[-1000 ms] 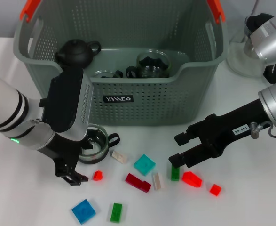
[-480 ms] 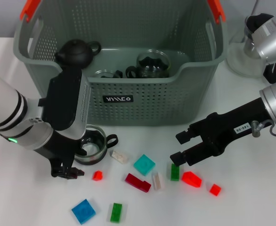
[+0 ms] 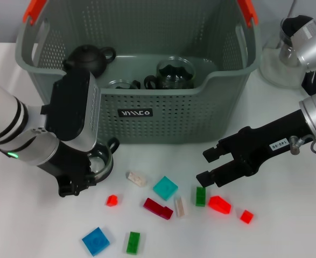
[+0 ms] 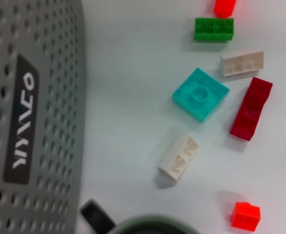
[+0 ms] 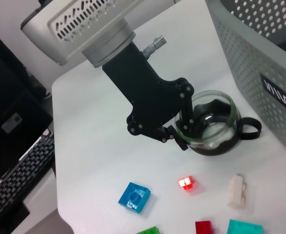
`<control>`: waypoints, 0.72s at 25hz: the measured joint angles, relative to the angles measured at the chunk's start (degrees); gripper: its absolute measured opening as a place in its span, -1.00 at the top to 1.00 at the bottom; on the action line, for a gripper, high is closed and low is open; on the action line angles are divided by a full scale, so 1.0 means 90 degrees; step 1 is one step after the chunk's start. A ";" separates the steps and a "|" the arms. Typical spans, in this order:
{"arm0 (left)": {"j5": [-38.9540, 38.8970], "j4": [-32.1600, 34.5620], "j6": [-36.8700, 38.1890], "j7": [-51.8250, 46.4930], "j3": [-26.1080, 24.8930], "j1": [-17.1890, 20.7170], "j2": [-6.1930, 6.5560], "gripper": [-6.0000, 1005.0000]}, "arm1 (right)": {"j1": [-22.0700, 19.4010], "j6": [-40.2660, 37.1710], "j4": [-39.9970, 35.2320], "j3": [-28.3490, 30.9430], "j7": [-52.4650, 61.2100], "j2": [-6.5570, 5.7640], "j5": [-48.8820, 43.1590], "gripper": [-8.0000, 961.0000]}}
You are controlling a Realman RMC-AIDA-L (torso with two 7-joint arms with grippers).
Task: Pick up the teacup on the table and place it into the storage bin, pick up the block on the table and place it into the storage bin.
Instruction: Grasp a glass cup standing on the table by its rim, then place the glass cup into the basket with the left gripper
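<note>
My left tool [image 5: 184, 131] is pinching the rim of the glass teacup [image 5: 212, 123], which sits on the bench [image 3: 287, 226] just in front of the storage bin [image 3: 163, 115], its black handle pointing toward the bin wall. My right tool [image 3: 207, 166] is spread, hovering over the green block [image 3: 201, 196] and beside the red block [image 3: 219, 204]. Teal [image 4: 200, 93], white [image 4: 178, 158] and dark red [image 4: 251, 108] blocks lie scattered between the arms
</note>
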 joint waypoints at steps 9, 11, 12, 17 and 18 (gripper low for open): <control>-0.0188 0.0387 0.1040 -0.0025 -0.0400 -0.0020 -0.0023 0.90 | 0.0002 0.0011 0.0000 0.0000 -0.0017 -0.0019 -0.0020 -0.68; -0.0252 0.0503 0.1480 -0.0061 -0.0546 -0.0059 -0.0022 0.90 | 0.0002 0.0009 0.0000 0.0000 -0.0025 -0.0025 -0.0023 -0.68; -0.0277 0.0590 0.1739 -0.0096 -0.0669 -0.0096 -0.0019 0.90 | 0.0002 -0.0004 0.0000 0.0000 -0.0027 -0.0025 -0.0024 -0.68; -0.0821 0.1031 0.2978 -0.0639 -0.1630 -0.0387 -0.0020 0.91 | -0.0019 -0.0108 0.0000 -0.0024 -0.0030 -0.0039 -0.0029 -0.68; -0.1015 0.1121 0.3136 -0.0744 -0.1821 -0.0446 -0.0017 0.90 | -0.0031 -0.0118 0.0000 -0.0030 -0.0029 -0.0051 -0.0030 -0.68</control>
